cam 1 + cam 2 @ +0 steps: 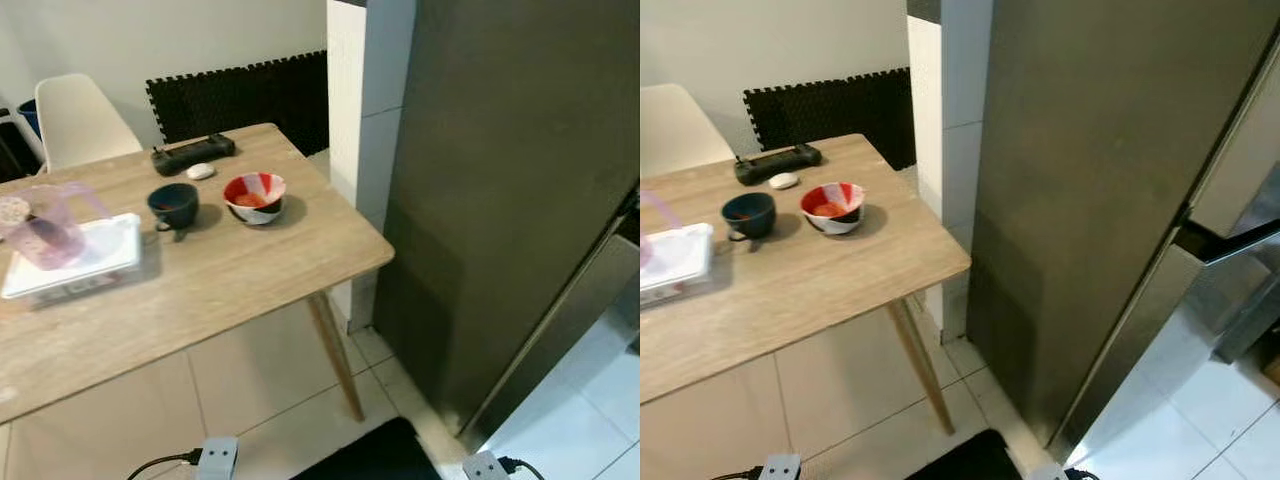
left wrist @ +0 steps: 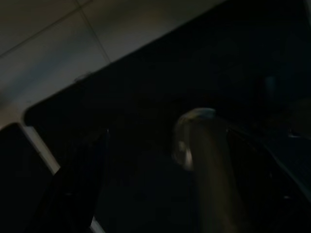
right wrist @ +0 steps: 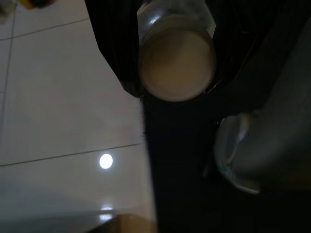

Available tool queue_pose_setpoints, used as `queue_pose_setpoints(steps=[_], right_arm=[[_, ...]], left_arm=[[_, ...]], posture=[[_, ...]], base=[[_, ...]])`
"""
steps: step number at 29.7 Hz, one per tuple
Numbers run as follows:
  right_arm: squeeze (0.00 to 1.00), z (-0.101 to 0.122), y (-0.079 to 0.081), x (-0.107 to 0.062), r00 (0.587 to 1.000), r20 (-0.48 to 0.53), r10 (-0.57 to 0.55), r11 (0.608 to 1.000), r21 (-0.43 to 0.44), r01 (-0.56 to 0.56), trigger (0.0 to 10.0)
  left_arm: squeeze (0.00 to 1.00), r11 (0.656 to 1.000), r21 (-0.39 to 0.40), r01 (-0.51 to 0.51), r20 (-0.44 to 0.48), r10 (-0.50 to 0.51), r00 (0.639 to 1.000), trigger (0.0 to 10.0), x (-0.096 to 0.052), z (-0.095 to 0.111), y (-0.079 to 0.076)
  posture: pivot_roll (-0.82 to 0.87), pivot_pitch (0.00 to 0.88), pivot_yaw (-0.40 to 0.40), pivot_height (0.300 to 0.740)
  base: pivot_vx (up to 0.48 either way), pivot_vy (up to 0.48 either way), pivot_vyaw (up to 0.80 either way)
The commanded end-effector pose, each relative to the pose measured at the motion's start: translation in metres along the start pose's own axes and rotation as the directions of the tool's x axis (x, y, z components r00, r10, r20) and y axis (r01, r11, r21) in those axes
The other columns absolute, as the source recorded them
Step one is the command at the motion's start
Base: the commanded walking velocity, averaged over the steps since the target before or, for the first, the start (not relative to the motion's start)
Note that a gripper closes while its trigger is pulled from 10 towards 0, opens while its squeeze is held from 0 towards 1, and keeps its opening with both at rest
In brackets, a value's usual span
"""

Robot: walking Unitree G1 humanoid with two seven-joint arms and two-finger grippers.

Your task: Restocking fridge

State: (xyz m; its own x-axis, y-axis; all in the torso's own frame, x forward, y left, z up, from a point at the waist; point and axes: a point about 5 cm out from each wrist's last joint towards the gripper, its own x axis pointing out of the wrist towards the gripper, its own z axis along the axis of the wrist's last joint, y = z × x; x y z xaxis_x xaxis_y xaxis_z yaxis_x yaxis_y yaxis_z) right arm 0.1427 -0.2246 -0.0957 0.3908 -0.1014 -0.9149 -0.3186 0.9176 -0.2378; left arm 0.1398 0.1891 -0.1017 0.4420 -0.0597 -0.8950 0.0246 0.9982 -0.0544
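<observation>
The tall dark steel fridge (image 1: pixel 500 200) stands at the right with its doors closed; a seam between two doors (image 1: pixel 1225 235) shows in the right eye view. In the right wrist view, my right gripper (image 3: pixel 177 58) is shut on a glass jar (image 3: pixel 177 63) with a pale round end, one black finger (image 3: pixel 116 43) on each side, hanging over the white tiled floor (image 3: pixel 58 97). In the dark left wrist view, my left gripper (image 2: pixel 170 179) hangs with its fingers (image 2: pixel 80 179) apart, over a black mat.
A wooden table (image 1: pixel 230 280) at the left carries a red-and-white bowl (image 1: pixel 254 196), a dark cup (image 1: pixel 173 205), a purple pitcher (image 1: pixel 45 225) on a white tray (image 1: pixel 75 262) and a black controller (image 1: pixel 193 153). A white pillar (image 1: pixel 355 110) stands between table and fridge. A white chair (image 1: pixel 80 118) is behind.
</observation>
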Motion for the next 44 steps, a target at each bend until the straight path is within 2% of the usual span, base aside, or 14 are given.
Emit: queue_pose_setpoints(steps=[1,7,21,25,44], right_arm=[[0.00,-0.0047,-0.0002,-0.0004,1.000,-0.015,-0.005,1.000,0.004,0.005,10.0],[0.00,-0.0054,0.0000,-0.0004,1.000,-0.018,-0.005,1.000,0.010,0.005,10.0],[0.00,-0.0046,0.0012,-0.0003,1.000,-0.016,0.004,1.000,0.019,-0.004,10.0],[0.00,-0.0037,0.0003,-0.0003,1.000,-0.009,-0.001,1.000,0.021,0.002,10.0],[0.00,-0.0033,-0.0032,-0.0006,1.000,-0.005,-0.007,1.000,0.020,0.007,10.0]], left_arm=[[0.00,1.000,0.011,0.003,0.004,-0.003,1.000,10.0,0.0002,0.0019,-0.0002],[0.00,1.000,0.012,0.005,0.004,-0.005,1.000,10.0,0.0002,0.0020,-0.0002],[0.00,1.000,0.009,0.007,0.009,-0.007,1.000,10.0,0.0005,0.0039,-0.0008],[0.00,1.000,0.005,0.003,0.010,-0.003,1.000,10.0,0.0006,0.0038,-0.0010],[0.00,1.000,-0.021,-0.023,0.034,0.023,0.999,10.0,0.0010,0.0073,-0.0010]], posture=[[-0.13,0.000,0.028,0.740],[-0.14,0.000,0.031,0.740],[-0.14,0.000,0.031,0.740],[-0.14,0.000,0.030,0.740],[-0.15,0.000,0.025,0.740]], base=[[0.000,-0.458,0.00],[0.000,-0.458,0.00],[0.000,-0.458,-0.76],[0.000,-0.364,0.00],[0.000,0.000,0.00]])
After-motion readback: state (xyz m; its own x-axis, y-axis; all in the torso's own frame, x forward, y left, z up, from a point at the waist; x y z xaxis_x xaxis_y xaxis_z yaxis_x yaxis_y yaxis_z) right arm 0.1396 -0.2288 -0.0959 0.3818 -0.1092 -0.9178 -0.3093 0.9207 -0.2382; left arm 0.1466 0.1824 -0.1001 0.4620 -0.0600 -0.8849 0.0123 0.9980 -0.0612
